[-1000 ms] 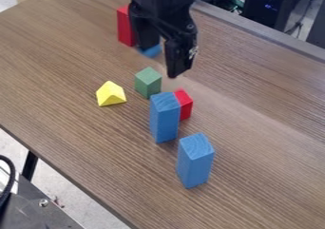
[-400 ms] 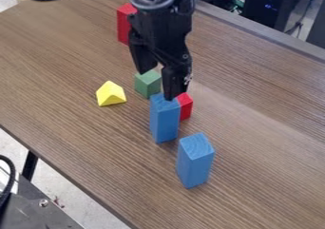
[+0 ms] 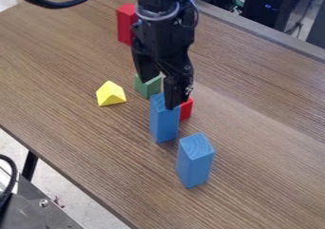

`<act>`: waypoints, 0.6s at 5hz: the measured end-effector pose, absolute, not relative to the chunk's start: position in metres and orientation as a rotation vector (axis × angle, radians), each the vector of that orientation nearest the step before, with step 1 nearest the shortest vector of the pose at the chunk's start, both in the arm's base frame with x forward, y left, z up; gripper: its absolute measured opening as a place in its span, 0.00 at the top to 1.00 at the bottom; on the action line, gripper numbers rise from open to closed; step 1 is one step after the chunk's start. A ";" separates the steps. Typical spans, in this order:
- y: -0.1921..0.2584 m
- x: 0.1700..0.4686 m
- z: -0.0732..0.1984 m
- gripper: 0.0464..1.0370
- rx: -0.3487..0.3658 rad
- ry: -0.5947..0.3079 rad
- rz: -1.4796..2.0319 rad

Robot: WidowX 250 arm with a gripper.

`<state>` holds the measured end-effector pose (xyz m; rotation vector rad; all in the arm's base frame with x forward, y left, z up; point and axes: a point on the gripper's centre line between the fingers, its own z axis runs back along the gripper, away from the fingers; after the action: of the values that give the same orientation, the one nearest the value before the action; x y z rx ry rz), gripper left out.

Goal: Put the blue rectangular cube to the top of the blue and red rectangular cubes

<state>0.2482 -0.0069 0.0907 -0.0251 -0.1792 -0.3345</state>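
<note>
Across brown table (image 3: 266,152), saw middle blue block (image 3: 164,126) upright by small red block (image 3: 186,110), with front blue block (image 3: 195,161) upright nearer the camera. Spotted gripper (image 3: 158,94) by top of middle blue block, with jaws parted wide. Noted green cube (image 3: 148,87) just behind, yellow wedge (image 3: 110,95) nearby and tall red block (image 3: 126,26) farther back.

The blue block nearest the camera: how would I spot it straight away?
On the brown table, find the black gripper. Below and to the right of it in the view, nearest the camera, stands a tall blue block. Unlike its blue twin, which the gripper partly covers, it stands apart with its whole top showing.
</note>
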 end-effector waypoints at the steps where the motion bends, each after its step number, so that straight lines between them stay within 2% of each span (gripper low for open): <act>1: -0.008 0.247 0.089 0.04 -0.027 -0.165 -0.339; 3: -0.006 0.246 0.075 0.07 -0.002 -0.108 -0.354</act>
<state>0.2462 -0.0065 0.0752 -0.0019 -0.1083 -0.3537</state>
